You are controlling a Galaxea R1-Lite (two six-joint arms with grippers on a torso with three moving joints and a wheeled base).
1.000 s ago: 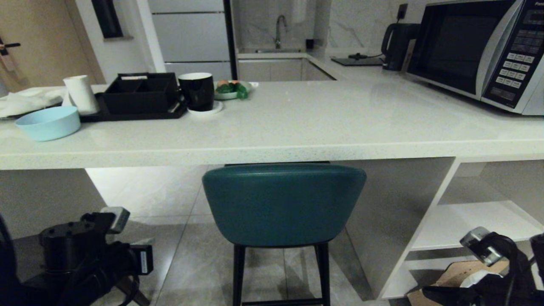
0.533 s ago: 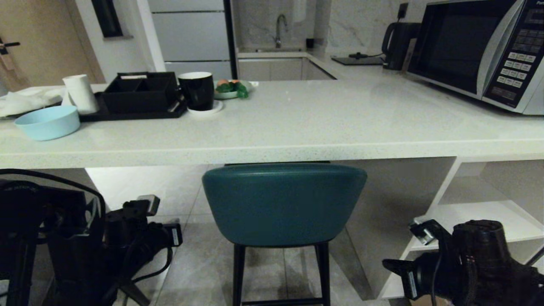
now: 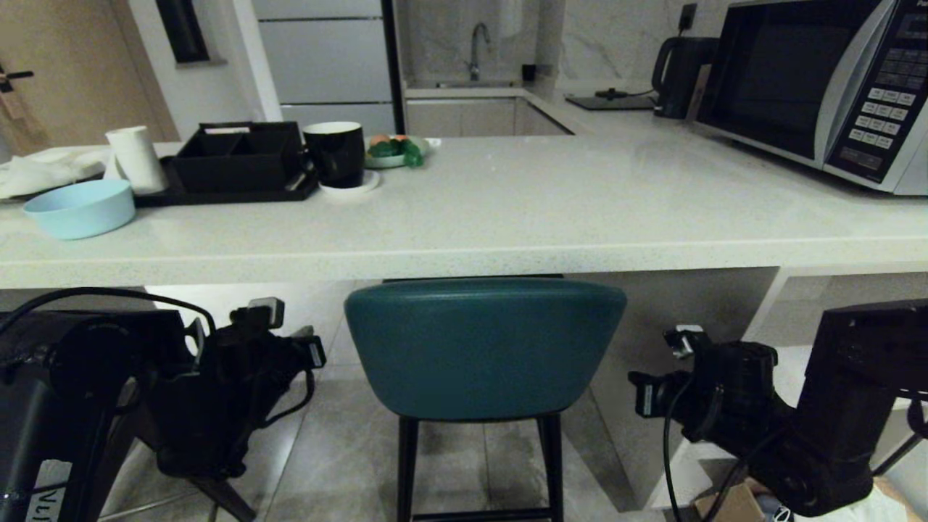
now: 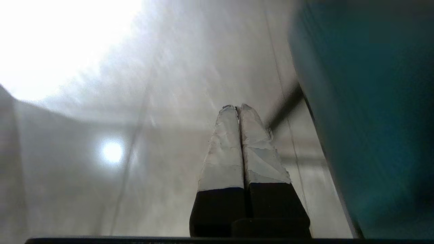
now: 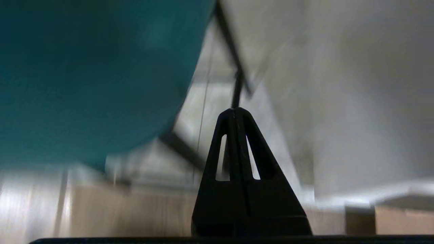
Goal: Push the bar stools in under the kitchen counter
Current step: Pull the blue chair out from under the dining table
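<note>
Teal stool at 6 o'clock, back just under the surface edge, seat seemingly tucked in; still to be pushed further in. Grey stool out of sight, state unknown. Left claw at 8 o'clock, right claw at 4, both clenched, empty, beside the back, not touching. At 10 o'clock: black tray, contents unclear; blue bowl, apparently empty; black mug, contents hidden.
</note>
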